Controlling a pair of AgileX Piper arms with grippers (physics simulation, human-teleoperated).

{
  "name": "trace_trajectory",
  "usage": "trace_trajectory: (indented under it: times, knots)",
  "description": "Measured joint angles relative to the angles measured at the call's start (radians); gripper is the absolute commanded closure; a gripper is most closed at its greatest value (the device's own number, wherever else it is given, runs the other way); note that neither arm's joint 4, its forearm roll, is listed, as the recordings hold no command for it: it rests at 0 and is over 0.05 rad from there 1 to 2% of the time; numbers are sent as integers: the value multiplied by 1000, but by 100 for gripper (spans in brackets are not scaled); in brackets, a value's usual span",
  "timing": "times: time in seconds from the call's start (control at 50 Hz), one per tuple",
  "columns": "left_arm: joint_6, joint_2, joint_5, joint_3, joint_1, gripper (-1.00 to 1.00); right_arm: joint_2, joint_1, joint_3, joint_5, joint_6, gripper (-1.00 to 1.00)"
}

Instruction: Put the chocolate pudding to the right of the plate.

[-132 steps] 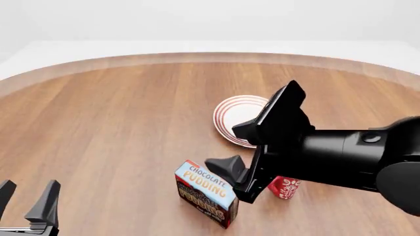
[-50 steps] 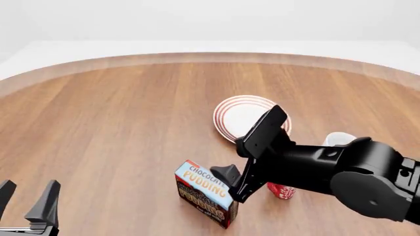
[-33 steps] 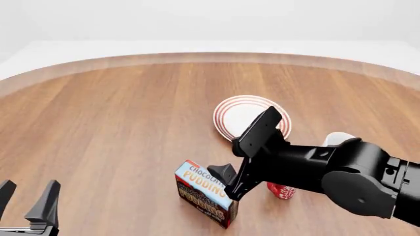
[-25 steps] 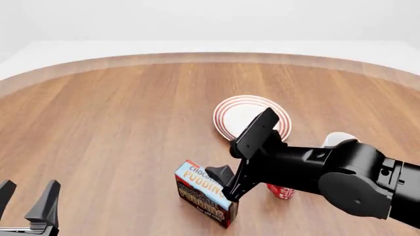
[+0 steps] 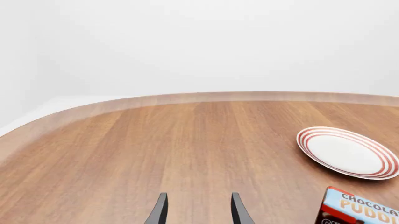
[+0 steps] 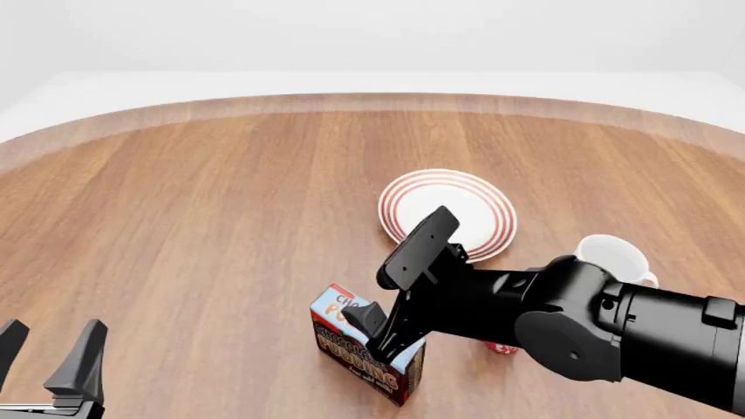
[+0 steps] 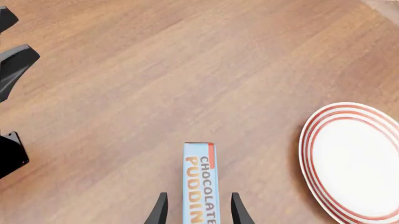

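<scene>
The chocolate pudding [image 6: 349, 356] is a carton with a light-blue top and brown sides, standing on the wooden table near the front, to the front-left of the plate [image 6: 472, 202]. The plate is white with red rings. My right gripper [image 6: 375, 330] is open and lowered over the carton. In the right wrist view the chocolate pudding [image 7: 201, 179] stands between the two fingers of the right gripper [image 7: 198, 195], with a gap on each side. My left gripper [image 6: 52, 336] is open and empty at the front left. The left wrist view shows the left gripper [image 5: 196, 197], the plate [image 5: 346, 151] and the carton [image 5: 358, 210].
A plain white mug [image 6: 612, 260] stands to the right of the plate. A small red patterned object [image 6: 503, 347] shows just under my right arm. The round table's far edge [image 6: 372, 100] curves across the back.
My right gripper has moved left and down, from beside the carton to over it with its fingers astride it. The white mug has come partly into view. The left arm has not moved.
</scene>
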Motion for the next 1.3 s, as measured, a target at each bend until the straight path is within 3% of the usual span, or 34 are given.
trace_trajectory:
  times: [1.3]
  knots:
    - [0,0,0,0,0,-100,163,-29,103,-189,66,-100]
